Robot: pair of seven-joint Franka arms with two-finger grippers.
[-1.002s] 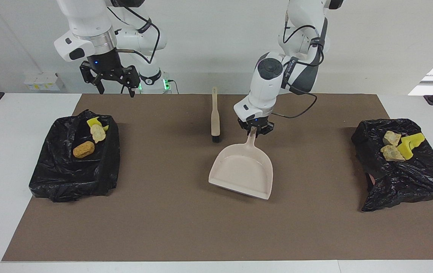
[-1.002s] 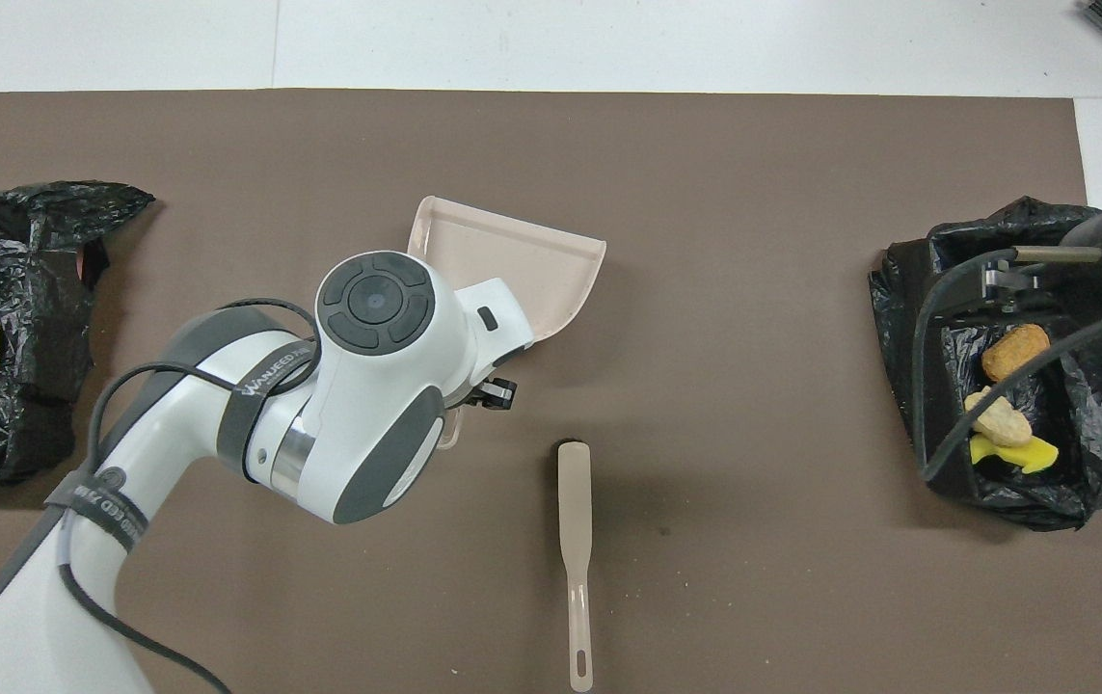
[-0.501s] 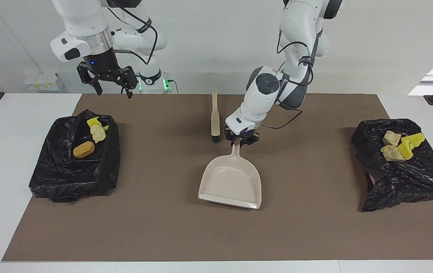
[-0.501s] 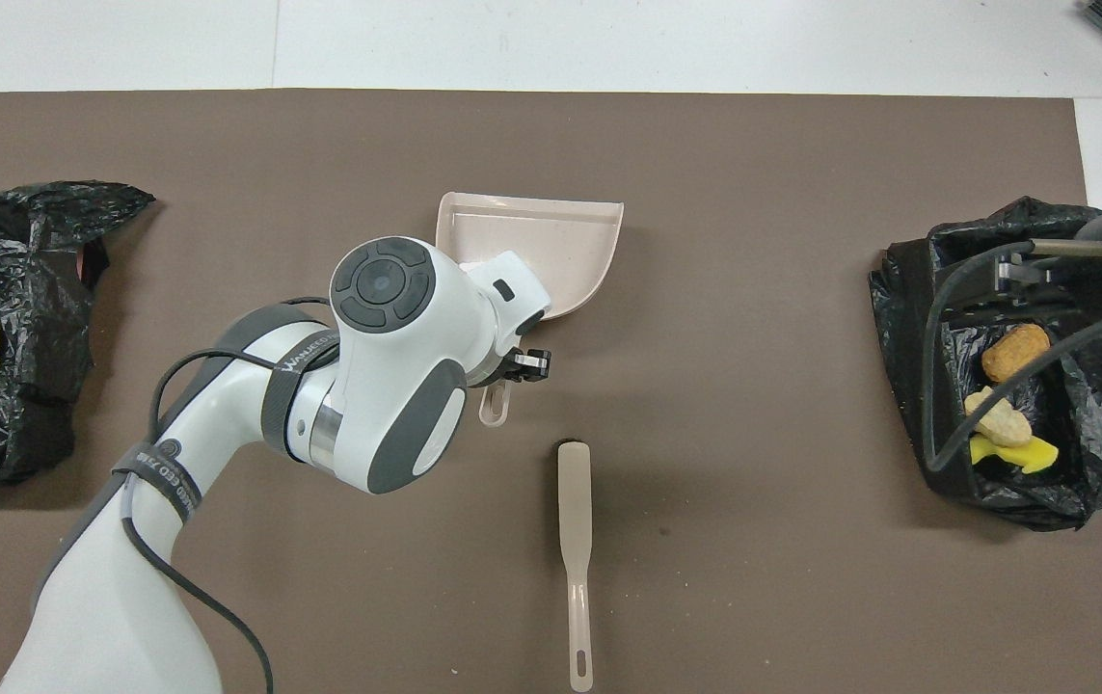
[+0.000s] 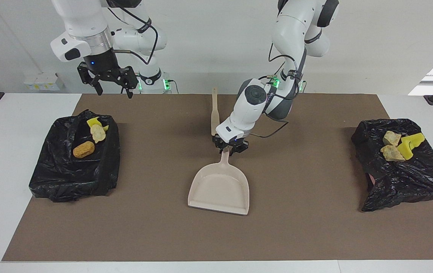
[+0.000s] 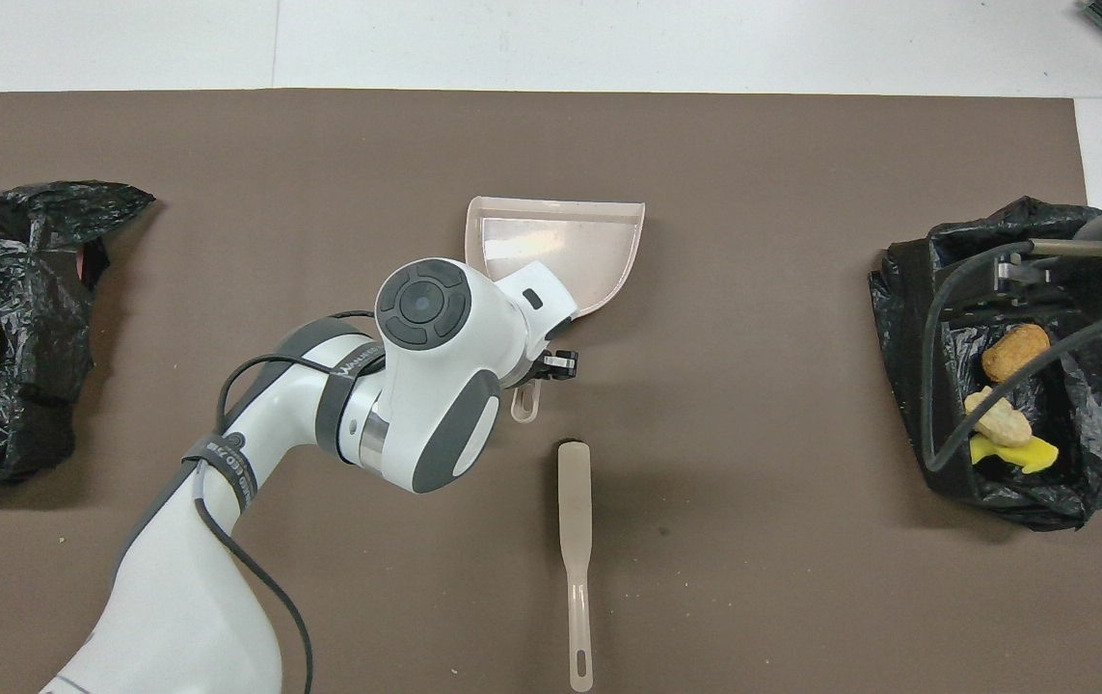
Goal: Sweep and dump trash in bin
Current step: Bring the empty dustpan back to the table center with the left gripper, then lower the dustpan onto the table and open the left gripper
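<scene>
In the facing view, the left tool sits at the dustpan handle, frame centre; we cannot tell whether it grips. The right tool hangs wide and empty, upper left. Trash lies in black bags at both frame edges. Overhead, the brush lies lower centre, below the dustpan.

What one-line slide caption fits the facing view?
Left gripper at the dustpan handle mid-mat; right gripper waits raised; trash lies in both bags.

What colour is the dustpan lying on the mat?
Pale beige-pink dustpan, plain with no pattern; it shows best in the facing view.
</scene>
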